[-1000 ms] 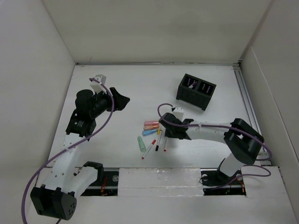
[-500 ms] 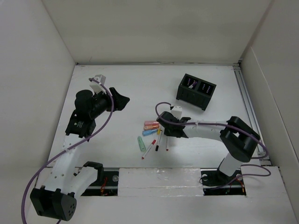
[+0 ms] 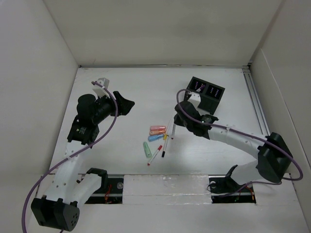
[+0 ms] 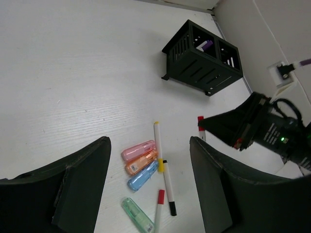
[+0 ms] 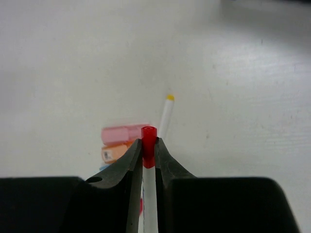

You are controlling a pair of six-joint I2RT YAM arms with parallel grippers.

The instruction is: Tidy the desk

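The desk (image 3: 141, 87) is a white tabletop. Near its middle lie pink (image 3: 156, 128), orange (image 3: 156, 132), blue (image 3: 154, 138) and green (image 3: 146, 149) highlighters, beside a yellow-banded pen (image 3: 165, 138), a black-capped pen (image 3: 164, 148) and a red-capped pen (image 3: 155, 155). My right gripper (image 3: 176, 126) is shut on another white pen with a red cap (image 5: 148, 138), held above the pile. My left gripper (image 3: 127, 103) is open and empty, hovering left of the pile. The left wrist view shows the pile (image 4: 142, 163) between its fingers (image 4: 223, 189).
A black two-compartment organizer box (image 3: 204, 94) stands at the back right, just behind my right wrist, with something purple in one compartment (image 4: 206, 45). White walls enclose the desk on three sides. A metal rail (image 3: 257, 107) runs along the right edge.
My right gripper has lifted the red-capped pen off the pile and swung back toward the organizer box. The left arm has barely moved.
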